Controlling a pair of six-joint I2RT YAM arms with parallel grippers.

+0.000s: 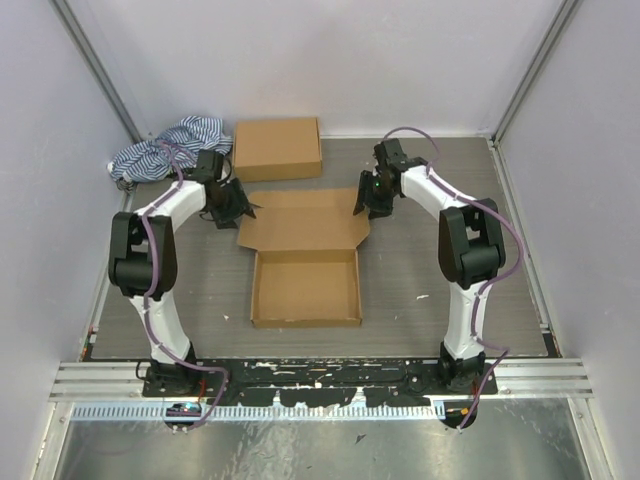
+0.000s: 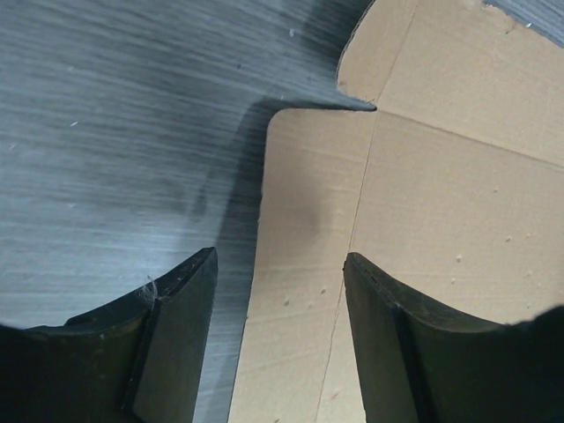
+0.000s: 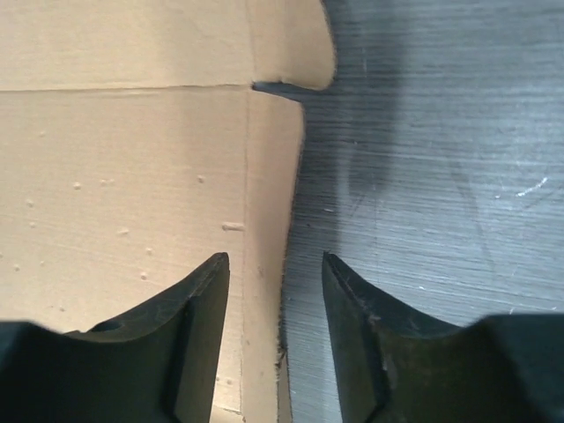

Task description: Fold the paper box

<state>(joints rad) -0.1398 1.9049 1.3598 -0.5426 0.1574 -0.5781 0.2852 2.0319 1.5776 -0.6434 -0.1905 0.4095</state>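
Right now the paper box (image 1: pixel 305 262) sits in the middle of the table (image 1: pixel 420 270), its tray already standing with walls up nearest my bases and its lid (image 1: pixel 300 220) lying flat behind it. My left gripper (image 1: pixel 235 205) straddles the outer edge of the left flap (image 2: pixel 300 264) and my right gripper (image 1: pixel 365 200) does the same at the right flap (image 3: pixel 269 176). Both pairs of jaws stand apart with nothing pinched. I judge the cardboard light and thin, stiff along its panels but ready to bend at the scored creases, and easy to dent if I squeeze hard. It may also slide on the smooth top. I would take each flap near its free edge, away from the crease, and lift both sides evenly.
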